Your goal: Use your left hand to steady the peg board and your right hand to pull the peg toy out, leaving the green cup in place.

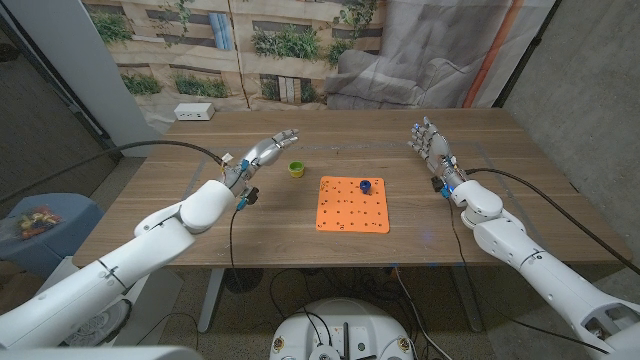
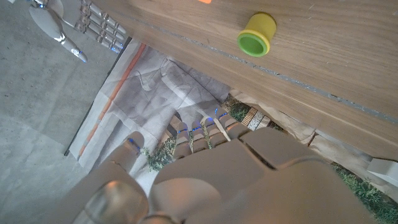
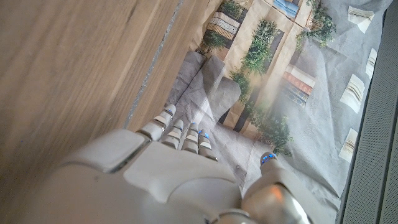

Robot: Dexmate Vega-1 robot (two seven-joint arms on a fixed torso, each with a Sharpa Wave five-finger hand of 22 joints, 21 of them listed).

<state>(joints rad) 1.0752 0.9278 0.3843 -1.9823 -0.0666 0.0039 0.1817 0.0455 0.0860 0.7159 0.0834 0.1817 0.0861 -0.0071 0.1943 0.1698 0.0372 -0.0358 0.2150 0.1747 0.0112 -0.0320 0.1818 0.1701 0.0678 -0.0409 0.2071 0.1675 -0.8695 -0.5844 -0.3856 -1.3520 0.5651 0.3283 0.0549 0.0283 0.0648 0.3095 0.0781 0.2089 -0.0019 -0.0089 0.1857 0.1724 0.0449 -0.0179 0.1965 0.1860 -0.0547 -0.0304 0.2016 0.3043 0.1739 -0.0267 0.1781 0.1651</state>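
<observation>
An orange peg board point(image 1: 352, 204) lies flat at the middle of the wooden table point(image 1: 234, 210). A blue peg toy point(image 1: 367, 186) stands in it near the far right corner. A small green cup with a yellow rim point(image 1: 296, 169) point(image 2: 256, 35) sits on the table just left of the board's far edge. My left hand point(image 1: 266, 151) point(image 2: 236, 180) hovers left of the cup, fingers stretched out and holding nothing. My right hand point(image 1: 433, 143) point(image 3: 168, 174) is raised over the table right of the board, fingers apart and empty.
A white power strip point(image 1: 192, 111) lies at the table's far left corner. A printed backdrop and grey draped cloth point(image 1: 400, 70) stand behind the table. A blue bin with coloured items point(image 1: 40, 225) sits on the floor at the left.
</observation>
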